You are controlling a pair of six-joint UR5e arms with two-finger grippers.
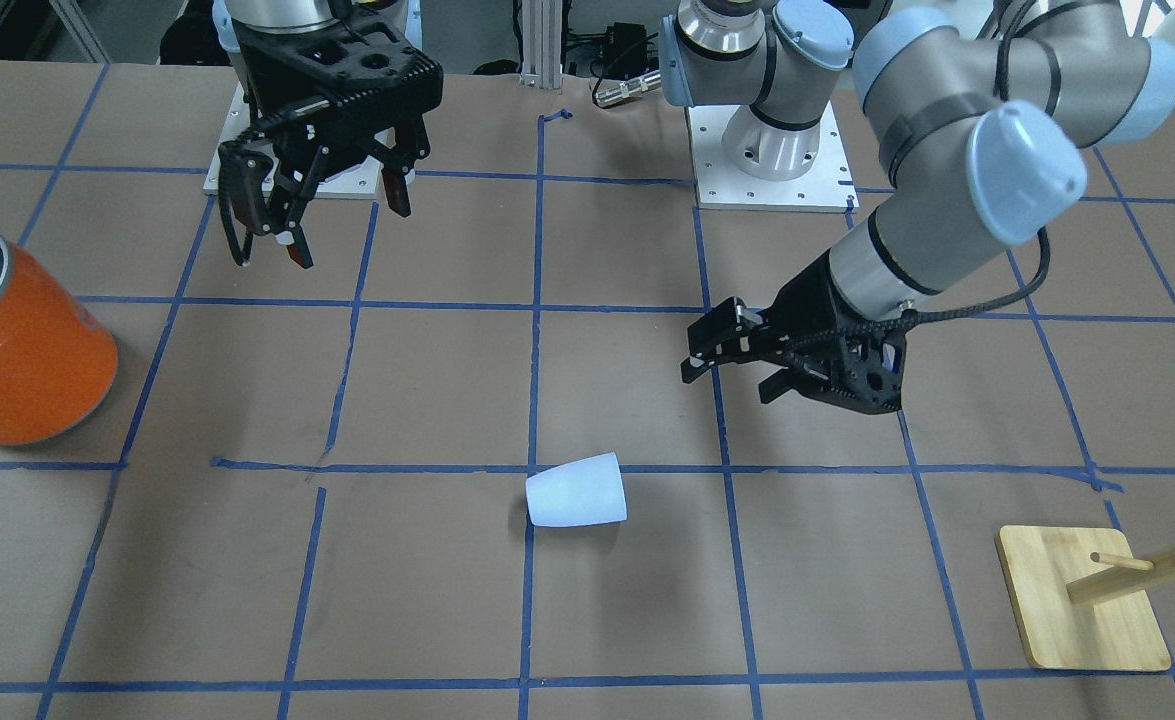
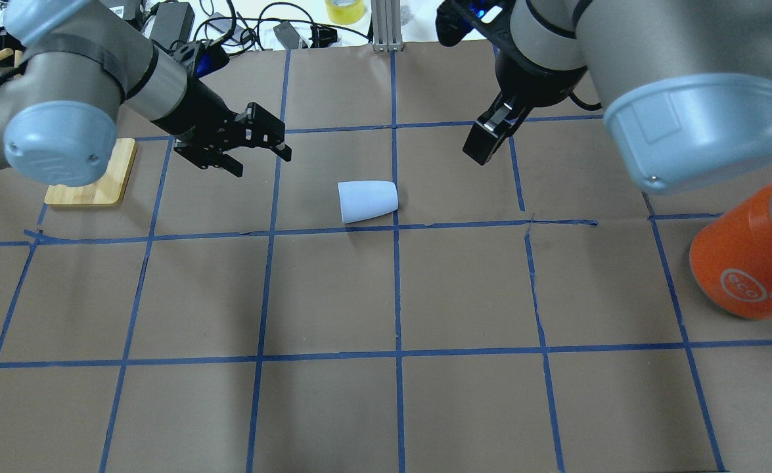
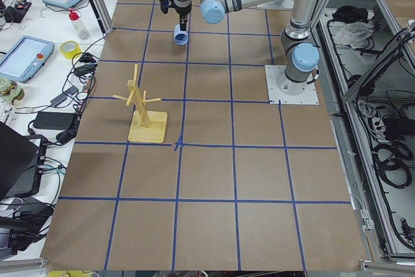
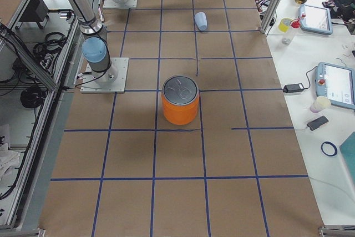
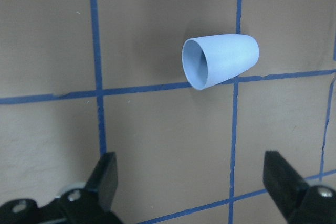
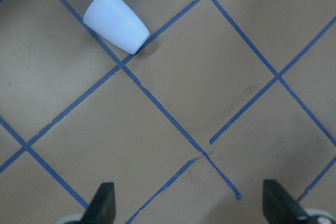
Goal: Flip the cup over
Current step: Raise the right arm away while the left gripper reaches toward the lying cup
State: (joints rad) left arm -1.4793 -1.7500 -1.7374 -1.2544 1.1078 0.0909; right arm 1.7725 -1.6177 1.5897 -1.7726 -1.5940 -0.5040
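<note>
The cup (image 1: pixel 577 490) lies on its side mid-table, far from every edge, with open table all round it. The left gripper (image 1: pixel 732 375) and the right gripper (image 1: pixel 347 230) hover apart from it, both spread wide.

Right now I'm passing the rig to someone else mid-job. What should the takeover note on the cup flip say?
Left gripper: open, empty, hovering beside the cup without touching it.
Right gripper: open, empty, raised, farther from the cup.
Small pale blue plastic cup: on its side on the brown taped table, mouth toward the left gripper.
Large orange can: standing at the robot's right, apart from the cup.
Done: nothing grasped yet.
Left: grasp the cup, flip it, set it down.
</note>
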